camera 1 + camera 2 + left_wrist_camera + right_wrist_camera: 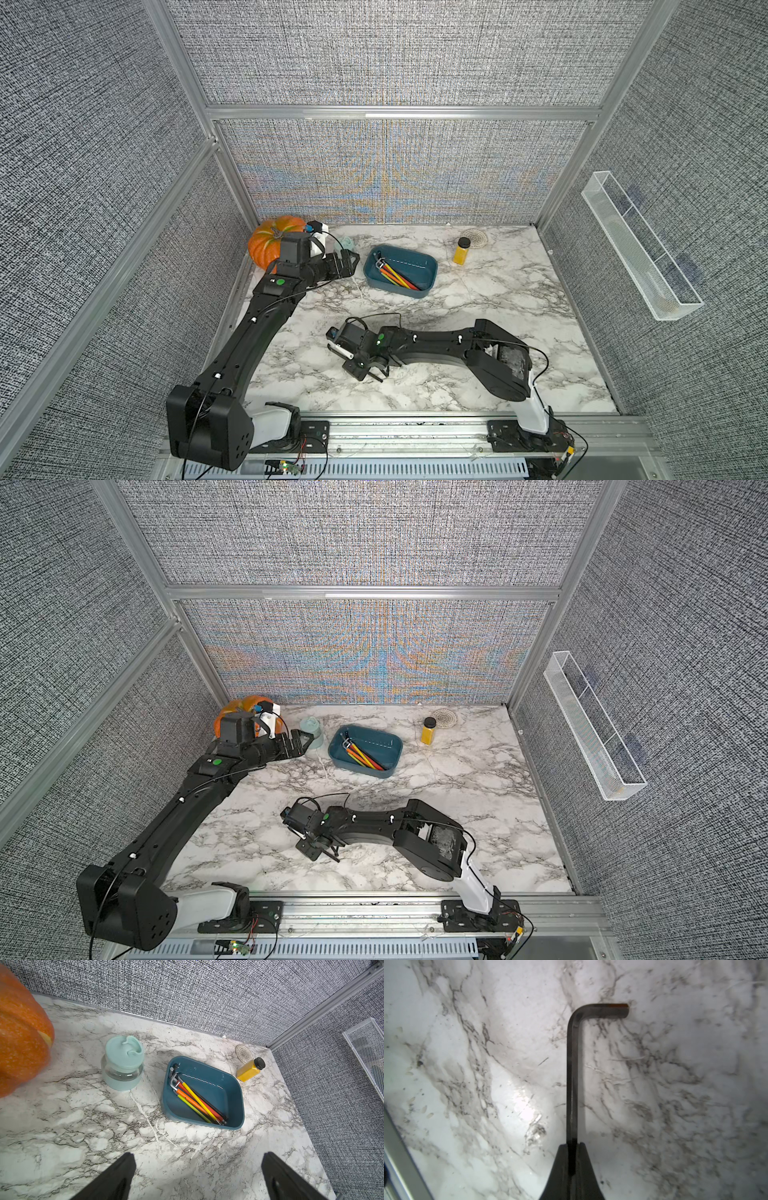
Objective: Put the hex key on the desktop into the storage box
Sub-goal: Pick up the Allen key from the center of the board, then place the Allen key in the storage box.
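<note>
A: While the right gripper (574, 1157) pinches the key (573, 1074) by its long arm, at six o'clock from the box (415, 266), a thin grip may let it swivel and drop short.

B: The box holds coloured keys (197, 1103); the bend might snag them. The left gripper (198, 1155) gapes, empty.

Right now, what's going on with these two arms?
The right claw is shut on the long shank of a dark metal L-shaped hex key, down at the white marble-patterned desktop. The left claw hangs open beside the shallow teal-blue plastic storage box, which already holds several colour-sleeved hex keys.
</note>
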